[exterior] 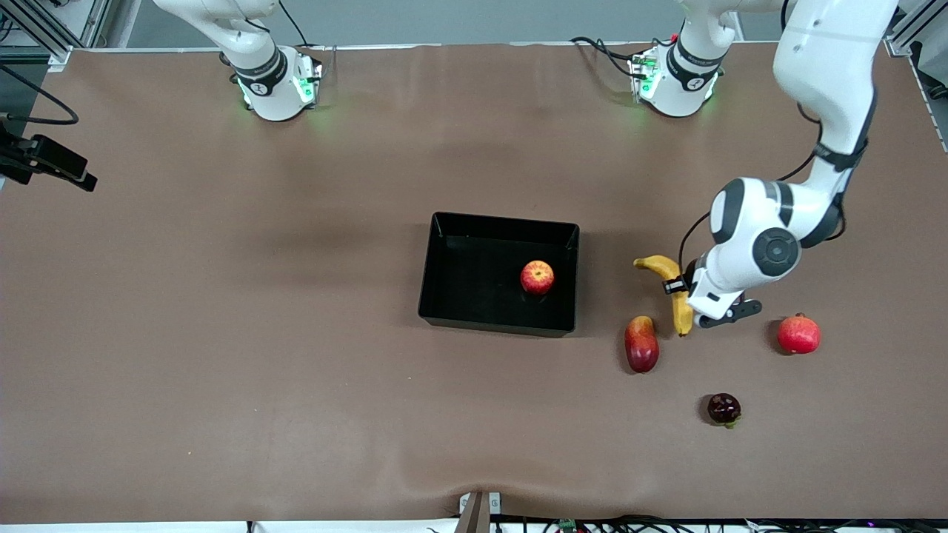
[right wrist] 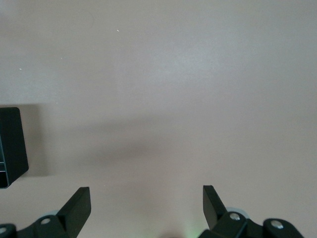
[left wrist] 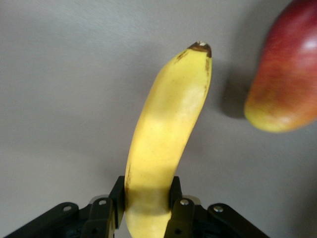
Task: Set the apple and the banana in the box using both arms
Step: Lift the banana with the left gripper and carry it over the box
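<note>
The apple (exterior: 537,277) lies in the black box (exterior: 444,296), near its wall toward the left arm's end. The banana (exterior: 670,285) is held above the table beside the box, in the left arm's hand. My left gripper (exterior: 683,290) is shut on the banana's middle; in the left wrist view the banana (left wrist: 166,134) sits clamped between the two black fingers (left wrist: 115,198), its dark tip pointing away. My right gripper (right wrist: 146,198) is open and empty, held high over bare table near its base; a corner of the box (right wrist: 11,146) shows in its view.
A red-and-yellow mango-like fruit (exterior: 641,343) lies just nearer the camera than the banana, also in the left wrist view (left wrist: 287,74). A pinkish-red round fruit (exterior: 799,334) and a dark purple fruit (exterior: 723,409) lie toward the left arm's end.
</note>
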You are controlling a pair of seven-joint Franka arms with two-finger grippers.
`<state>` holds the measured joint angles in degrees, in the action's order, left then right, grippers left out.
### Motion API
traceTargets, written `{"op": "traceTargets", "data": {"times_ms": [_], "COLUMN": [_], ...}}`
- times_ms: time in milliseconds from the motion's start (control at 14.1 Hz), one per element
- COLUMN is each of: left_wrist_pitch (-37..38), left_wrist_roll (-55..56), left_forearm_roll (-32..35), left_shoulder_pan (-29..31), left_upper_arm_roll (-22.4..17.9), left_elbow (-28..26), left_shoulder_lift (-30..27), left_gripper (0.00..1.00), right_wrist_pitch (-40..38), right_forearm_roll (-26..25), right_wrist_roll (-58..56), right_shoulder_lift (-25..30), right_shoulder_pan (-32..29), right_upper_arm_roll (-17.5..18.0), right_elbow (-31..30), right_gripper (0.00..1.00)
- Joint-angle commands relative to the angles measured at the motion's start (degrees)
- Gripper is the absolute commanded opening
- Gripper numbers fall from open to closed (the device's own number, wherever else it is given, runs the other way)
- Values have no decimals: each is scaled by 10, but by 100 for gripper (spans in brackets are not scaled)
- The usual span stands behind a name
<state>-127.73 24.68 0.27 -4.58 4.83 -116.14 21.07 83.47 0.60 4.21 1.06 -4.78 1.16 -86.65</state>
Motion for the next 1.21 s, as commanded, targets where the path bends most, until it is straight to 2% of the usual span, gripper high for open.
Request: {"op": "traceTargets", "data": {"times_ms": [0,142,354,780,1134], "left_wrist_pitch": [77,138,201,200,185], "left_wrist_roll": [15,52,157,353,446], "left_forearm_roll": [0,-3,-5,2,2], "left_shoulder_pan": [-3,-3,-19,-144,-199], "left_upper_arm_roll": [15,58,119,124,121], "left_elbow": [-7,38,130,275,327], "left_shoulder_lift": [-80,-103,-68,63,139], "left_gripper": [0,0,0,0,0], "right_wrist_pitch": [-1,-1,-1,-1,0], "right_forearm_roll": [0,0,1,1,2], "right_wrist_roll": [7,7,7,7,8], "right_shoulder_lift": [1,0,0,0,0], "right_shoulder_pan": [-1,-1,-1,-1,-1], "right_upper_arm_roll": [2,2,2,2,2], "right_elbow": [4,4,4,4,4], "right_gripper": [100,100,100,100,100]}}
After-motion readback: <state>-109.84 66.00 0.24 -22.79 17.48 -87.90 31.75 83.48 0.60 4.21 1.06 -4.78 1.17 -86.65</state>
